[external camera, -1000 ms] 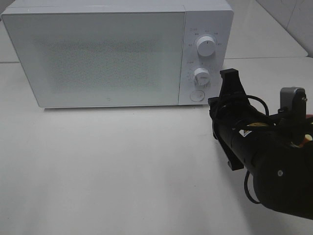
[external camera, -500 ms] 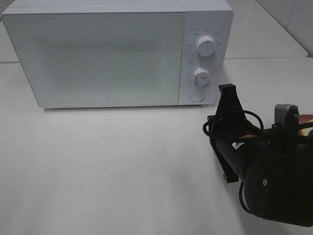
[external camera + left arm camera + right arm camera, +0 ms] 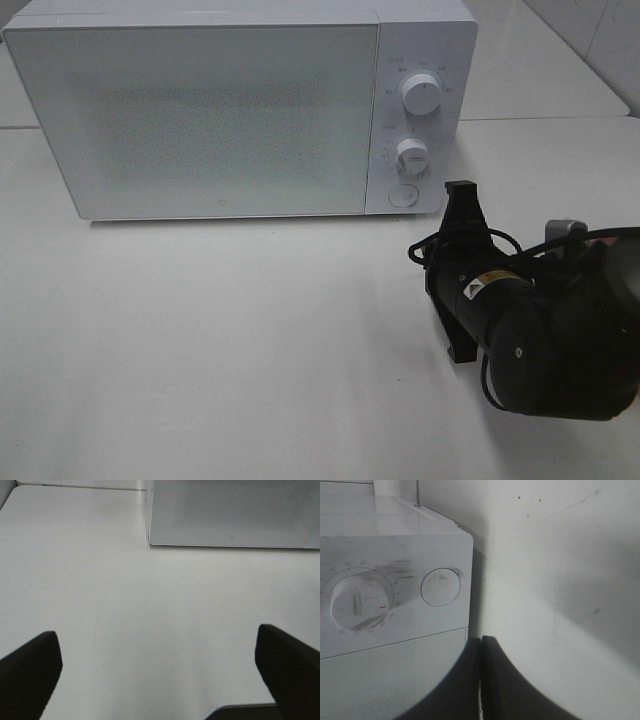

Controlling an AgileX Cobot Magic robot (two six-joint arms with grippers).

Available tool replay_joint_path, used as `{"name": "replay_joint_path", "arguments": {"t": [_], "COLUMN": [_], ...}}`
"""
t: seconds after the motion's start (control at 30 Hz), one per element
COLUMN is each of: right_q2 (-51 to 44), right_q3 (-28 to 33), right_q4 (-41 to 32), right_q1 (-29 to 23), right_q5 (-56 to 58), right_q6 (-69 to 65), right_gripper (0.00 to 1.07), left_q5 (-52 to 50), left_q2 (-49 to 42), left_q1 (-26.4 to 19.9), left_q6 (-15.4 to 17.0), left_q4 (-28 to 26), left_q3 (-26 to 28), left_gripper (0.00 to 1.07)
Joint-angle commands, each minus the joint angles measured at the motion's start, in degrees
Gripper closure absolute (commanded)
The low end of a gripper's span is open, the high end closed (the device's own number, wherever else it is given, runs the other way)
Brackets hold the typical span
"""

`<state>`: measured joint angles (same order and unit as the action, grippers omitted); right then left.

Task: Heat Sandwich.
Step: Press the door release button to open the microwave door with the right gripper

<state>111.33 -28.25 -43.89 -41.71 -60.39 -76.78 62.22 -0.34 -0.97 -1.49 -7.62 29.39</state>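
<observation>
R gripper: jaws pressed flat together, nothing between them. It points at the front panel of the microwave, tips just short of the round button under the lower dial, apart from it, not touching. I read this as lining up to poke the button w/ the closed tips so the door pops; that's my guess at the step, very early in the job. Door is fully closed, upper dial untouched as far as I can see.

L gripper: jaws spread wide, empty, hanging over bare table in front of the microwave's left corner.

The sandwich isn't in any view I've got. It may be behind the R arm at the right edge of the overhead cam, but I can't tell; the arm blocks that corner.

Handling, my judgement only: bread is light, soft, crushes easily, and the filling will slide out if it's tilted or squeezed. I'd avoid pinching the slices hard. Better to take hold low and level, by whatever carries it if there's a rim to grab, and keep it flat going in through the door opening. Wide-open L jaws look suited for that.
</observation>
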Motion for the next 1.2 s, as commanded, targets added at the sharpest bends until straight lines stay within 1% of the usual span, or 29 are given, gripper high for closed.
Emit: {"name": "replay_joint_path", "arguments": {"t": [0.03, 0.3, 0.43, 0.77, 0.93, 1.2], "right_q2": [1.89, 3.04, 4.30, 8.77, 9.80, 11.17], "right_q3": [-2.64, -6.88, -10.94, -16.84, -18.56, -19.71], "right_q4": [3.32, 6.07, 8.71, 10.08, 9.34, 8.77], "right_q1": [2.46, 5.96, 9.34, 10.20, 10.20, 10.20], "right_q5": [0.17, 3.78, 5.84, 7.28, 7.22, 6.88], "right_q6": [-0.69, -1.15, 0.34, -0.86, -0.80, -0.46], "right_gripper": [1.07, 1.07, 1.07, 1.07, 1.07, 1.07], "left_q5": [-0.80, -0.80, -0.80, -0.80, -0.80, -0.80], "left_q2": [-1.26, -1.26, -1.26, -1.20, -1.20, -1.20], "left_q1": [-0.11, -0.11, -0.11, -0.11, -0.11, -0.11], "left_q6": [-0.06, -0.06, -0.06, -0.06, -0.06, -0.06], "left_q4": [-0.34, -0.34, -0.34, -0.34, -0.34, -0.34], "left_q3": [0.06, 0.06, 0.06, 0.06, 0.06, 0.06], "left_gripper": [0.09, 0.09, 0.09, 0.09, 0.09, 0.09]}}
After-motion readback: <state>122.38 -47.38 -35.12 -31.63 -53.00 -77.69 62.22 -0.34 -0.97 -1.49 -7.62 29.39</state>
